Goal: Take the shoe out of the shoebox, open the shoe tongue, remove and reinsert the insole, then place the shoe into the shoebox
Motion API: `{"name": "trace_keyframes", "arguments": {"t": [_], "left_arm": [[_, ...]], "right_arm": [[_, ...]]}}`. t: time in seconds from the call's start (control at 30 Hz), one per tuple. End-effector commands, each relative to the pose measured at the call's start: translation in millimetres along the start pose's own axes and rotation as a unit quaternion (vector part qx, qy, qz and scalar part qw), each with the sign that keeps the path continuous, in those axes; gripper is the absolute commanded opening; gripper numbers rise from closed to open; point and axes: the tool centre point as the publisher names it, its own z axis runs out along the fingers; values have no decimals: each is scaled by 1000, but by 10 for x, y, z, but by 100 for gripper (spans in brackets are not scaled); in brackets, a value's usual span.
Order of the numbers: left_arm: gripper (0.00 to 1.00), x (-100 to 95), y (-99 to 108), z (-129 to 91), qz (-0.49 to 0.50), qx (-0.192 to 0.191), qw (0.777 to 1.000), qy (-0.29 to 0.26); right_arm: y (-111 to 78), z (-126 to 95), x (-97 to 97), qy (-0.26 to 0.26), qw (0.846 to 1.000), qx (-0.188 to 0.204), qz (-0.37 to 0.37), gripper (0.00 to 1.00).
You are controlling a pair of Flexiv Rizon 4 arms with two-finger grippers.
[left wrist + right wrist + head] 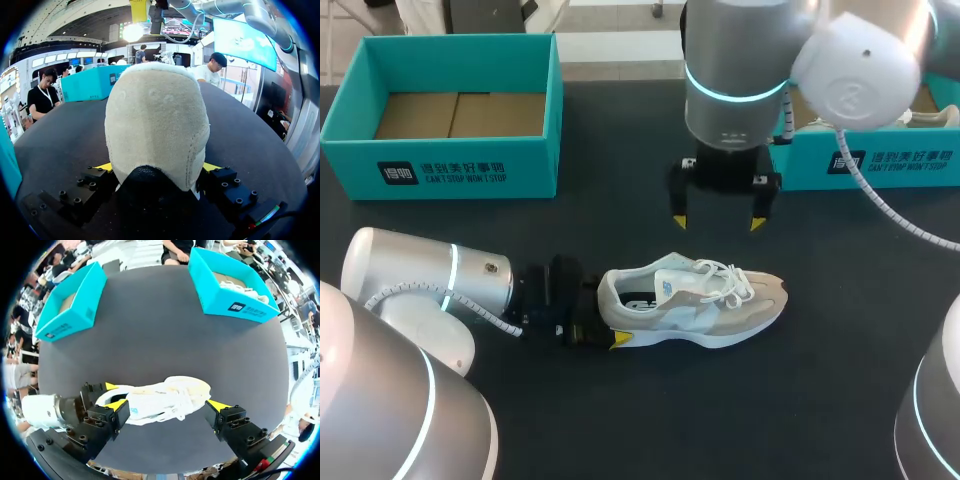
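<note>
The black bench (620, 420) fills most of what we see. Our left arm (430, 285) comes in low from the near left and lies almost level over the bench. Our right arm (735, 90) comes in from the far right and stands over the middle of the bench, its wrist pointing straight down.

Two teal shoeboxes sit along the far edge, well apart from each other. The left shoebox (470, 170) is open, with only its brown cardboard floor showing. The right shoebox (880, 160) is partly hidden behind our right arm; a pale shoe lies in it.

The other shoe (695, 305) is out of both boxes. It stands on its sole in the near middle of the bench, heel to the left and toe to the right. It is beige and white with a pale blue side panel.

Our left gripper (605, 312) has hold of the shoe by the heel. In the left wrist view its yellow tips press the heel from either side.

Our right gripper (718, 220) hangs just beyond the far side of the shoe, fingers spread wide and pointing down, with nothing between them.

The white laces (725, 275) lie loosely looped over the top of the shoe.
</note>
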Motion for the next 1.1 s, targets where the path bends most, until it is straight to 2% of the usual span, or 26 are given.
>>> {"name": "trace_keyframes", "arguments": {"t": [0.03,0.3,0.53,1.0,1.1], "left_arm": [[0,-24,34,10,-1,-2,1000,0],[0,-24,34,10,-1,-2,1000,0],[0,-24,34,10,-1,-2,1000,0],[0,-24,34,10,-1,-2,1000,0],[0,-24,34,10,-1,-2,1000,0]], "right_arm": [[58,125,328,-77,996,40,-4,100],[-158,290,501,-88,995,36,24,100],[-291,346,607,-139,990,14,31,100],[-403,601,653,-167,985,27,37,100],[-426,661,639,-195,980,19,37,100]]}}
